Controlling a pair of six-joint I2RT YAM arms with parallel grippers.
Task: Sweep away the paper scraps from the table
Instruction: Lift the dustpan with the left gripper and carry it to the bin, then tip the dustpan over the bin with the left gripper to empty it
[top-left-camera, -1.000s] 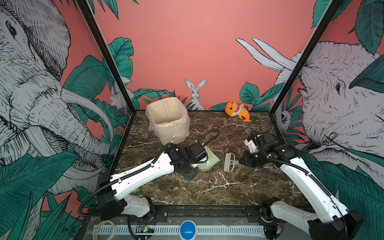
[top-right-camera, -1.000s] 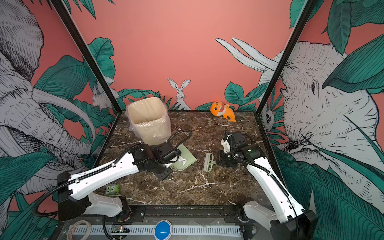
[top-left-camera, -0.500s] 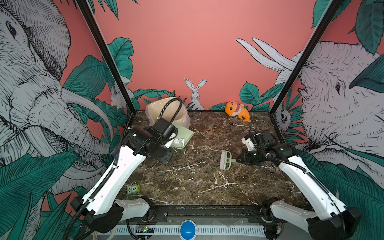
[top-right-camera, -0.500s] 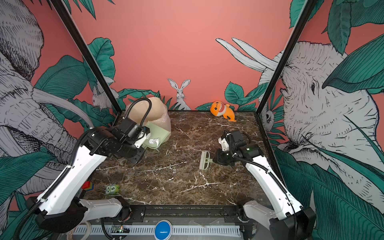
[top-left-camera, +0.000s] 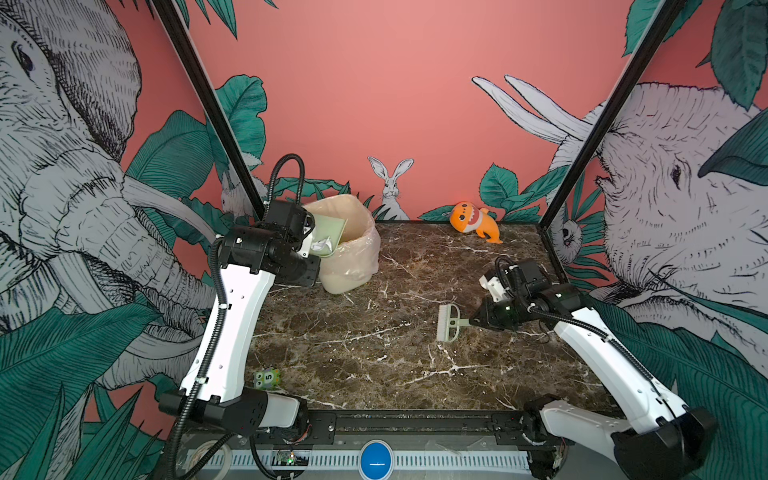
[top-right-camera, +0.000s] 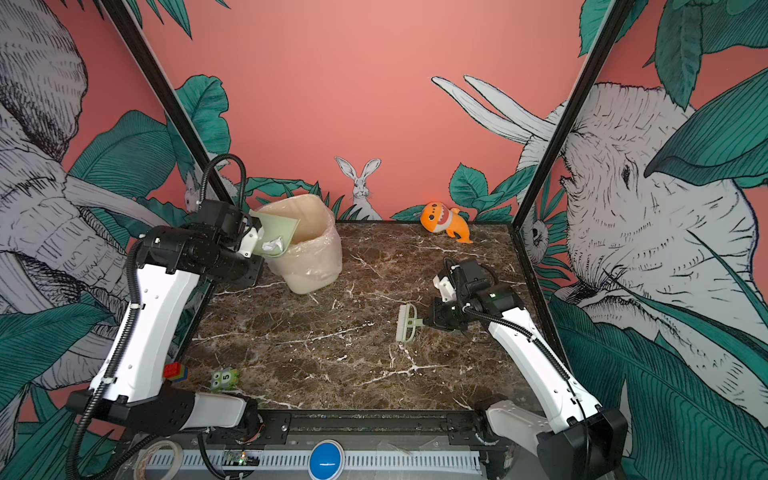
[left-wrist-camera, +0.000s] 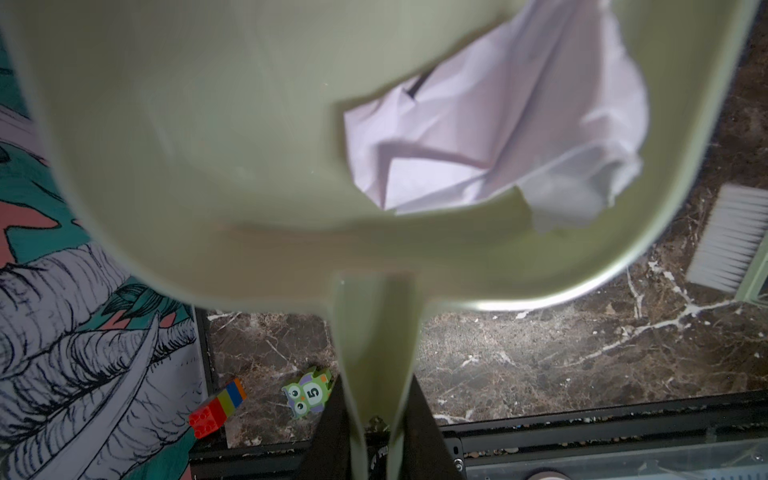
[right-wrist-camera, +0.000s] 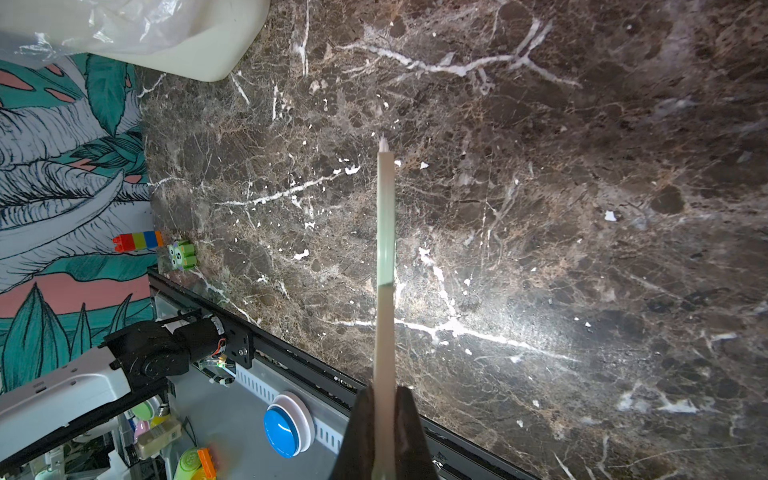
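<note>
Paper scraps (left-wrist-camera: 490, 124): only one shows, a crumpled white piece inside the dustpan (left-wrist-camera: 208, 145). It has settled against the back wall at the handle end, so it lies close to the left pincer (left-wrist-camera: 376, 419) and not out at the lip. That pincer is clamped on the dustpan's handle, one finger on each side.

In both top views the dustpan (top-left-camera: 328, 226) (top-right-camera: 279, 226) is lifted off the table (top-left-camera: 374, 353) and held at the rim of the bin (top-left-camera: 353, 257). Its long axis runs from the pincer along the handle and out over the bin's mouth. The lip looks higher than the handle end, which would explain why the scrap sits low by the pincer. Judging by that, the coming move is a wrist tip that drops the lip below the handle, so the scrap slides along that axis, away from the pincer and into the bin.

The left arm is the one at the bin, and the right is well apart from it, toward the table's right side. The right pincer (right-wrist-camera: 384, 401) is closed on the handle of the brush (top-left-camera: 448, 322), with the bristle head toward the table's middle. I cannot tell whether the bristles touch the table. No loose scrap stands out on the table, though tiny white bits could hide among the veins.
</note>
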